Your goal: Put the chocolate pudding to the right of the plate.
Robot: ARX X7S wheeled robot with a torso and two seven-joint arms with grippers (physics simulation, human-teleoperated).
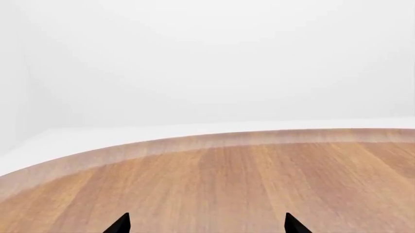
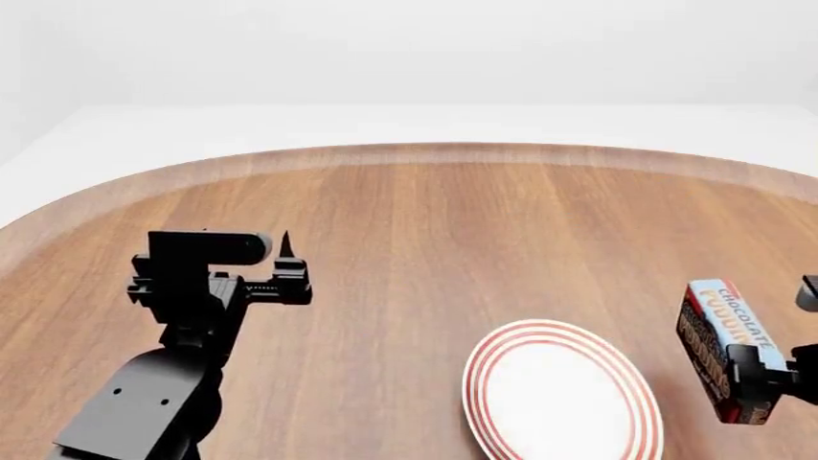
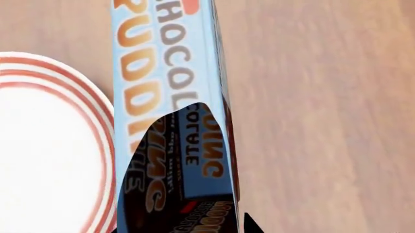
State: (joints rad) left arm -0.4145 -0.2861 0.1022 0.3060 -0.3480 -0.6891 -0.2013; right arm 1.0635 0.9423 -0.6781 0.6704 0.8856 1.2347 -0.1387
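So, quick rundown of where things sit:

Pudding spot: the chocolate pudding (image 2: pixel 725 347) is at the lower right of the head view, just right of the plate (image 2: pixel 505 353), and looks tilted and lifted off the wood, though I can't say for sure.

Right pincer: the right pincer (image 2: pixel 767 379) is clamped on the lower end of the carton; only a bit of it shows at the right edge, and in the right wrist view a dark finger covers part of the lettering.

Key relation: the carton is already in the pincer, so what's left is straight down to the table (image 2: pixel 422 240).

Long axis: runs from upper left to lower right in the head view, leaning away from the plate at the bottom end.

Gap to plate: in the right wrist view the carton's edge sits right by the red rings, maybe overlapping them from that angle. I'd nudge it a touch right before lowering.

Left pincer: the left pincer (image 2: pixel 275 251) is at middle left, well apart from everything, fingers spread with nothing between them. Its wrist view shows only bare wood and the rim.

Nearer arm: right one, obviously.

Room: plenty of open wood above and left of the plate; right of the carton the frame cuts off, so I can't see the table edge there.
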